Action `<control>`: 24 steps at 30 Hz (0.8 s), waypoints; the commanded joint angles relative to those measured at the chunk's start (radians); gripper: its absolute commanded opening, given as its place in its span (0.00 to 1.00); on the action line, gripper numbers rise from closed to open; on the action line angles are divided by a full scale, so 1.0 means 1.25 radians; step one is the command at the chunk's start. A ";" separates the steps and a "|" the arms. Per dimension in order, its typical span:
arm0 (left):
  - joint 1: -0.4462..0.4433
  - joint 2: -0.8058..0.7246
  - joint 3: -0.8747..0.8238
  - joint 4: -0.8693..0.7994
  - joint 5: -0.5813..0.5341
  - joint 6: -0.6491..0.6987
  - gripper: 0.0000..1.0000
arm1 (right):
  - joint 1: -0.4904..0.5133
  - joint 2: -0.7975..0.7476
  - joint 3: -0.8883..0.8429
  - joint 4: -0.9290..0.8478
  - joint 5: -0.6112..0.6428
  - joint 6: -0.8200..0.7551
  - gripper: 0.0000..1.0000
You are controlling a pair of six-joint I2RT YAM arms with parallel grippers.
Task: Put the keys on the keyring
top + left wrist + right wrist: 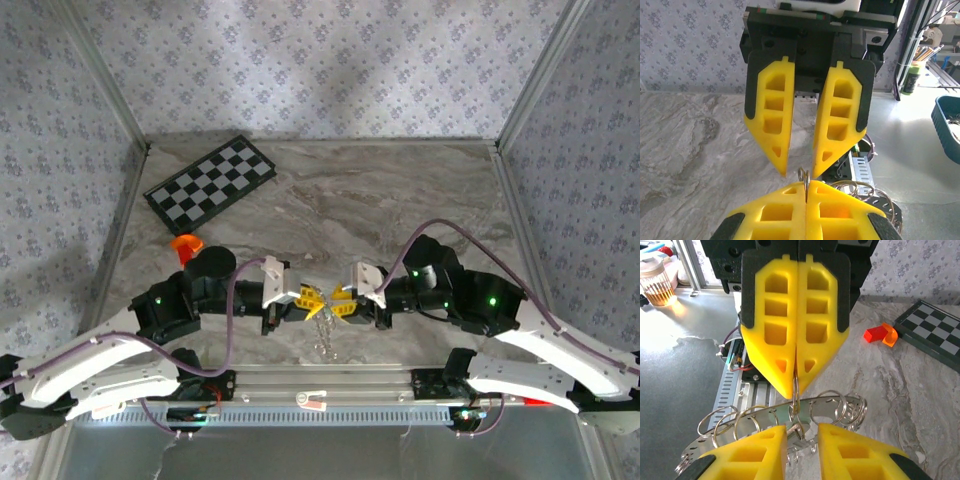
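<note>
**Threading step: ring pinched, second end effector poised just beside it**

The left end effector point(796, 388) is fully closed, its yellow fingertips pinching one small split loop of the keyring point(825, 407). The right end effector point(801, 167) faces it tip to tip, its jaws standing narrowly apart. Nothing is clearly clamped between them, though the pinched loop sits just at the mouth of the gap.

The keyring hangs from the left grip as a silvery band strung with many wire loops. It is lifted off the surface point(400, 200), at the middle of its near edge. A pale greenish piece point(785, 415) shows just behind the band, near the right fingertips. It may be the key's head, but I cannot tell, nor whether it is already on a loop.

By my reading the task is mid-threading, with one side holding the ring steady while the other works at the loop. The next move calls for fine alignment. The right jaws would need to close squarely on the key or the loop's coil without knocking the hanging band into a swing. The left pinch must not slip on such thin wire.

Both arms reach inward from the near corners, forearms low and roughly level, wrists turned so the fingers point at each other. Well apart from them, an orange piece point(186, 243) lies towards the left edge, and a checkerboard point(210, 183) sits at the far left corner.
</note>
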 commanded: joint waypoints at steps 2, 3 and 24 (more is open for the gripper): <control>0.001 -0.017 0.003 0.057 0.031 0.002 0.00 | -0.006 -0.006 -0.006 0.023 -0.011 0.018 0.22; 0.001 -0.017 0.003 0.059 0.032 0.001 0.00 | -0.007 -0.007 -0.008 0.025 -0.012 0.020 0.21; 0.001 -0.030 -0.012 0.056 0.017 -0.002 0.00 | -0.009 -0.003 -0.029 0.041 -0.016 0.020 0.00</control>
